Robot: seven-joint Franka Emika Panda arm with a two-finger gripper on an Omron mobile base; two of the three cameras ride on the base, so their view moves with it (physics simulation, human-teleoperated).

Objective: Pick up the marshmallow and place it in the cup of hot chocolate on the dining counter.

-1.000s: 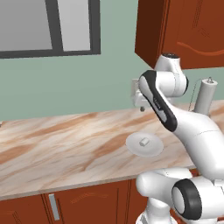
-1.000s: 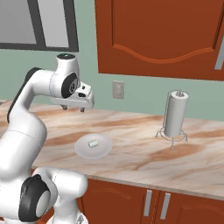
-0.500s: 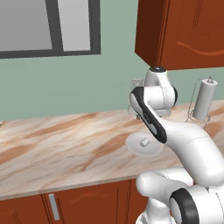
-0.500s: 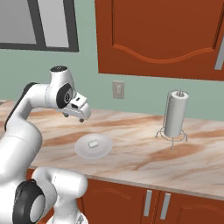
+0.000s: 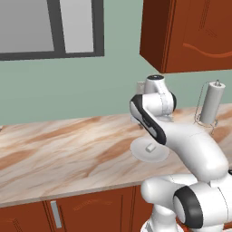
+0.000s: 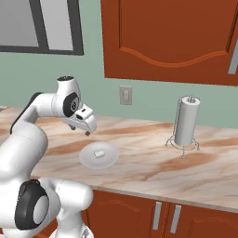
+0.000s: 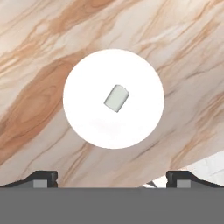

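Lowered and drawn in over the white plate (image 6: 98, 155) compared with a second ago, when the end effector (image 6: 82, 130) hung higher above the counter (image 6: 139, 162) and further back toward the wall. Now poised just above the plate's far-left edge in the right base view, angled downward, with the arm folded tighter and its elbow brought forward. Spread wide and holding nothing: fingertips (image 7: 43, 176) seen at the two bottom corners of the hand view, well apart, with open counter between them. Marshmallow (image 7: 117, 98) lying on its side near the middle of the plate, slightly tilted, untouched and in the same spot as in the earlier frames; also visible as a small pale block on the plate from the left (image 5: 150, 147) and from the right (image 6: 98, 154). Plate resting flat on the veined marble, unmoved. Paper towel roll (image 6: 187, 122) upright on its wire stand further along the counter, well apart from the plate, unchanged. Wall outlet (image 6: 125, 95) behind.
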